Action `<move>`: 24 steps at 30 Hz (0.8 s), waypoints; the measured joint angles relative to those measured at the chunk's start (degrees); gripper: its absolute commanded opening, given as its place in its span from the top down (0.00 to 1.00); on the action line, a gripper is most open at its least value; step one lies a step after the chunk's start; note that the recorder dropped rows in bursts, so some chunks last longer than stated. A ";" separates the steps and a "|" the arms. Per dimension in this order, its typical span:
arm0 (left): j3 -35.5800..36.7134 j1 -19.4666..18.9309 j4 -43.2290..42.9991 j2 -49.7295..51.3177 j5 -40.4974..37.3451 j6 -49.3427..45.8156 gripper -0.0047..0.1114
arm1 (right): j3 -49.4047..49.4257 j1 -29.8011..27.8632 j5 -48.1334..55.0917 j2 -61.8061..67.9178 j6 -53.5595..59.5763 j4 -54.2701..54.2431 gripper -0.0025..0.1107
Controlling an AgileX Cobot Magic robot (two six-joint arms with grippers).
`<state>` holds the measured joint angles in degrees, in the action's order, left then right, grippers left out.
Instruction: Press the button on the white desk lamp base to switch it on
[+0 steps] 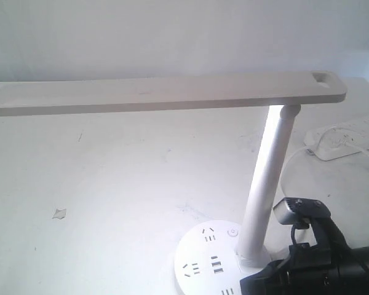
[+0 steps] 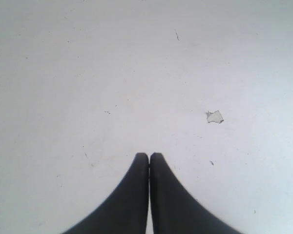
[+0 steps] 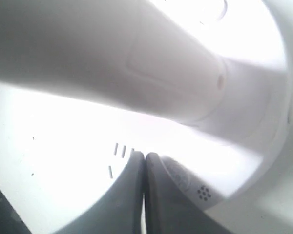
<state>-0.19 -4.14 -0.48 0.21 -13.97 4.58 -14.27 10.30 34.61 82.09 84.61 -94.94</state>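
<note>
The white desk lamp stands at the right of the exterior view, with a long bar head (image 1: 166,92), a slim post (image 1: 267,184) and the white desk lamp base (image 1: 200,261). A round button with a power symbol (image 1: 232,233) shows on the disc. My right arm (image 1: 320,261) reaches in low in front of the post. In the right wrist view my right gripper (image 3: 145,155) is shut, its tips right over the brightly lit base (image 3: 63,146). The button (image 3: 182,179) lies beside one finger, half in its shadow, next to the dotted mark (image 3: 203,193). My left gripper (image 2: 149,155) is shut over bare table.
A white power strip (image 1: 347,140) with a cable lies at the back right. A small torn scrap (image 1: 59,213) lies on the white table (image 1: 111,172) at the left, and the same scrap (image 2: 215,116) shows near the left fingers. The post (image 3: 136,58) looms close above the right gripper.
</note>
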 measured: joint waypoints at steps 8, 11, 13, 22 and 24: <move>0.00 0.00 0.00 0.00 0.00 0.00 0.96 | -0.06 0.00 0.82 0.83 0.10 -0.41 0.98; 0.00 0.00 0.00 0.00 0.00 0.00 0.96 | -0.06 0.00 0.97 0.83 0.21 -0.53 0.98; 0.00 0.00 0.00 0.00 0.00 0.00 0.96 | -0.06 0.00 2.67 0.83 1.57 -0.53 0.98; 0.00 0.00 0.00 0.00 0.00 0.00 0.96 | -0.37 0.09 30.50 -4.64 19.90 -4.57 0.98; 0.00 0.00 0.00 0.00 0.00 0.00 0.96 | -0.78 0.09 33.10 -7.43 21.61 -4.88 0.98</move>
<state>-0.19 -4.14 -0.48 0.21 -13.97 4.58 -15.06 10.39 67.71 74.66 106.22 -99.83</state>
